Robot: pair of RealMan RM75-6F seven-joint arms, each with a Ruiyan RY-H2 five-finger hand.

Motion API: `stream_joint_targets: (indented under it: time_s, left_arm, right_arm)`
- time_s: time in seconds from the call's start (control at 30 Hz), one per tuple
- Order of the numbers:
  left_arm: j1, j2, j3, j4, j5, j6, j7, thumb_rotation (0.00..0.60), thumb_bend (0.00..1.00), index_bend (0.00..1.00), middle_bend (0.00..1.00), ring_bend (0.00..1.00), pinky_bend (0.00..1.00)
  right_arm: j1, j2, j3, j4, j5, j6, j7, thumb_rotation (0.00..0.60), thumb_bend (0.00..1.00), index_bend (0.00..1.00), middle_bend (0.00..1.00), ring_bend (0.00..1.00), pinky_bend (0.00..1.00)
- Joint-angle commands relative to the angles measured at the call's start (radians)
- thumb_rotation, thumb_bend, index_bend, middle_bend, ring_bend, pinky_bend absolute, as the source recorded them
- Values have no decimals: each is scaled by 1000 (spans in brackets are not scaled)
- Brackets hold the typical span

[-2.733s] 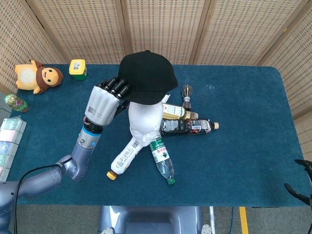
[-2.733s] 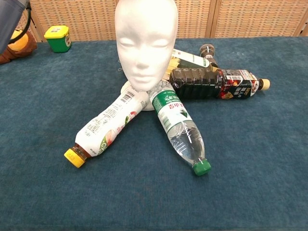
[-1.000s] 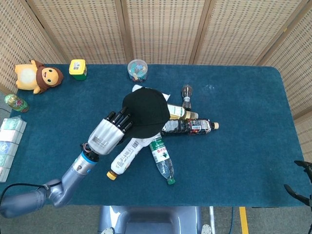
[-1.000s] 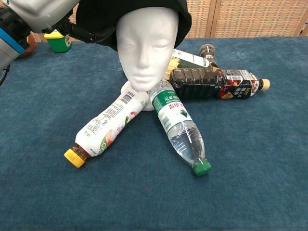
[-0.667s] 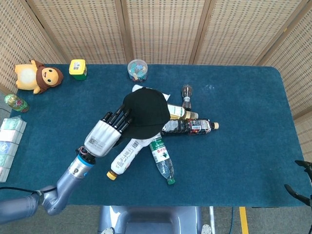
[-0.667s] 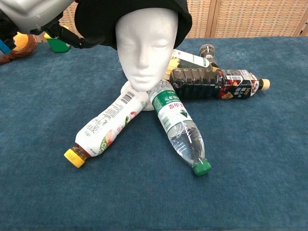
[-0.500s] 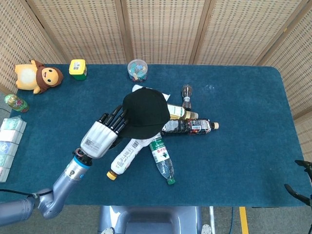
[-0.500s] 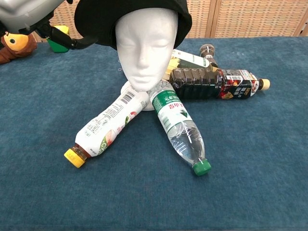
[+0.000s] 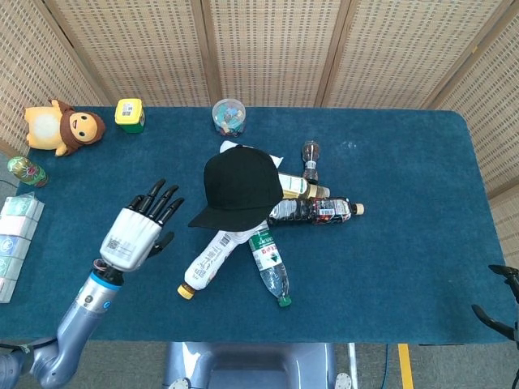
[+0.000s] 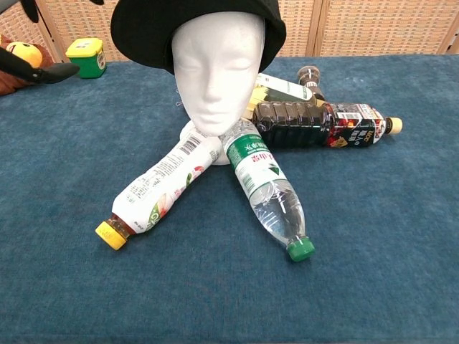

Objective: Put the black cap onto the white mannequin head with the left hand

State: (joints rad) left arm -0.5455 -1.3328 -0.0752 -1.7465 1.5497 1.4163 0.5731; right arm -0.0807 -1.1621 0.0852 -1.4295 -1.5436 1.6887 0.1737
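The black cap (image 9: 241,187) sits on top of the white mannequin head (image 10: 217,68), covering its crown; in the chest view the black cap (image 10: 154,32) hangs over the forehead and both sides. My left hand (image 9: 138,229) is to the left of the cap, apart from it, with fingers spread and nothing in it. In the chest view only a dark fingertip of that hand (image 10: 39,72) shows at the upper left. My right hand shows only at the right edge of the head view.
Several bottles lie around the mannequin base: a white one with a yellow lid (image 9: 208,260), a clear one with a green lid (image 9: 270,269), a dark one (image 9: 312,211). A plush toy (image 9: 61,127), a yellow-green tub (image 9: 129,114) and a small jar (image 9: 229,116) stand at the back.
My left hand has let go of the cap and drawn back to the left and toward the near edge, fingers spread. The cap stays on the mannequin head.
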Motion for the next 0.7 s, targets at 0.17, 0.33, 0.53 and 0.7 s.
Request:
stream_joint_targets:
  time_s: [0.17, 0.33, 0.53, 0.7]
  left_arm:
    - [120, 88, 59, -104, -71, 50, -47, 600, 286, 214, 156, 66, 389]
    - [204, 99, 108, -125, -87, 99, -63, 600, 286, 292, 156, 66, 389]
    - [340, 102, 151, -108, -118, 204, -140, 600, 286, 325, 156, 67, 389]
    - [408, 123, 145, -85, -150, 254, -205, 600, 287, 352, 160, 99, 387]
  right_arm:
    - [17, 5, 2, -18, -2, -22, -19, 600, 114, 272, 356, 407, 410]
    - [34, 8, 2, -28, -8, -44, -38, 600, 114, 281, 356, 405, 402]
    - [69, 14, -1, -51, -27, -84, -66, 600, 114, 292, 356, 405, 400]
    - [87, 15, -2, -67, -29, -108, -85, 600, 114, 295, 356, 404, 400]
